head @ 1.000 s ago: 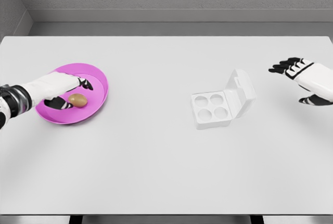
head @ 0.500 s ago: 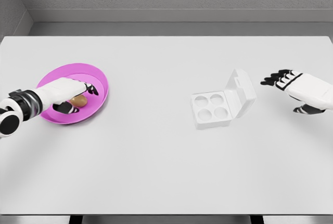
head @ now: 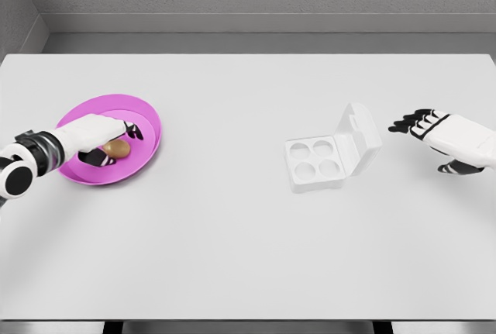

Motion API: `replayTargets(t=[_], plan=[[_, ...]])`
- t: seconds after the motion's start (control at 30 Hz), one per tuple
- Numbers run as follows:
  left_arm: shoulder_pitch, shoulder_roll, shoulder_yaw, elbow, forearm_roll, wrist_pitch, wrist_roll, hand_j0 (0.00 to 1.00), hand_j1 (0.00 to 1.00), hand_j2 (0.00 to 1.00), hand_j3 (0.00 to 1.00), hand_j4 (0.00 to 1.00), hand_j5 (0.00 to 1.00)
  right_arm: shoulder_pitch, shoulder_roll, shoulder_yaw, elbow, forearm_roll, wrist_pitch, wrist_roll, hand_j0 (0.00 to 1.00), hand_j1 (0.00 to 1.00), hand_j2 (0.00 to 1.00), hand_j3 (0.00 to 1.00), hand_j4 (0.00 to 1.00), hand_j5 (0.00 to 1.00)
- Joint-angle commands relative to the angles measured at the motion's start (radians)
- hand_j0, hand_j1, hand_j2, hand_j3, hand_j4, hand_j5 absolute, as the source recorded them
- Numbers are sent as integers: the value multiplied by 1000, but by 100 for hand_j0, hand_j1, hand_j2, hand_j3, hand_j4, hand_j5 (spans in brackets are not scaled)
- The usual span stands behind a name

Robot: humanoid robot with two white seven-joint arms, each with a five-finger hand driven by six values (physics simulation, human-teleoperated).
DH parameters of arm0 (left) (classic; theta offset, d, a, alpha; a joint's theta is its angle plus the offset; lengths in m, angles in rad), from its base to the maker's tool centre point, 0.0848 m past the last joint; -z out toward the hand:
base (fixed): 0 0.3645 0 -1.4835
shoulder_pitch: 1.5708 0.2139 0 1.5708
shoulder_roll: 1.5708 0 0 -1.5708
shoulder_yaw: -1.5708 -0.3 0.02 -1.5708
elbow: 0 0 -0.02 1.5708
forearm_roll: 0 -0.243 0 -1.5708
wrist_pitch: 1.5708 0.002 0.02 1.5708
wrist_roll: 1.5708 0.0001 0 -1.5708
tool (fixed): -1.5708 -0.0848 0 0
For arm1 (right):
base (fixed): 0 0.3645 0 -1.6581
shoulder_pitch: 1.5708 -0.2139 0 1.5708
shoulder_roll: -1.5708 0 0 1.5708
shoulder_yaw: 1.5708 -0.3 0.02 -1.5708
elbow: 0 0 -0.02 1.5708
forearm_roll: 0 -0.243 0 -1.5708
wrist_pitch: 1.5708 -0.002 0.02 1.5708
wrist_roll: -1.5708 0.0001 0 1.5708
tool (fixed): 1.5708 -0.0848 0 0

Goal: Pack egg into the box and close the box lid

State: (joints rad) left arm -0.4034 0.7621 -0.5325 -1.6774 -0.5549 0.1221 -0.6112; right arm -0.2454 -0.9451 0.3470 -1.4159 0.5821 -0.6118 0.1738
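Observation:
A brown egg point(head: 118, 149) lies in the pink plate point(head: 147, 121) at the table's left. My left hand point(head: 116, 145) is lowered over it, black-tipped fingers point(head: 133, 130) arched past its far side and the thumb on its near side; the hand is open and cupped around the egg, which still rests on the plate. The white egg box point(head: 314, 164) sits right of centre with all its cups bare and its lid point(head: 361, 136) standing up on the right. My right hand point(head: 430, 145) hovers open just right of the lid, apart from it.
The white table point(head: 232, 241) stretches between plate and box. A grey wall runs along its far edge point(head: 248, 53).
My left hand has come down over the egg and its fingers have drawn in around it. The right hand has moved left and slightly down, closer to the box lid.

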Motion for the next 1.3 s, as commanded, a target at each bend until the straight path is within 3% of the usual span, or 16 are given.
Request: replayTargets(t=[0.0, 0.13, 0.7, 1.27], plan=[[0, -6, 0, 5, -2, -1, 0, 74, 74, 74, 74, 74, 74, 0, -3, 0, -2, -7, 1, 1, 100, 100, 100, 100, 100, 100], [0, -6, 0, 18, -2, -1, 0, 73, 73, 73, 73, 73, 73, 0, -1, 0, -5, -7, 1, 0, 100, 100, 100, 100, 100, 100], [0, -6, 2, 19, 0, -1, 0, 37, 37, 37, 37, 37, 37, 0, -9, 0, -6, -7, 1, 0, 100, 100, 100, 100, 100, 100], [-18, -4, 65, -59, 10, -2, 0, 27, 27, 27, 27, 27, 27, 0, -11, 0, -9, -7, 1, 0, 100, 100, 100, 100, 100, 100]])
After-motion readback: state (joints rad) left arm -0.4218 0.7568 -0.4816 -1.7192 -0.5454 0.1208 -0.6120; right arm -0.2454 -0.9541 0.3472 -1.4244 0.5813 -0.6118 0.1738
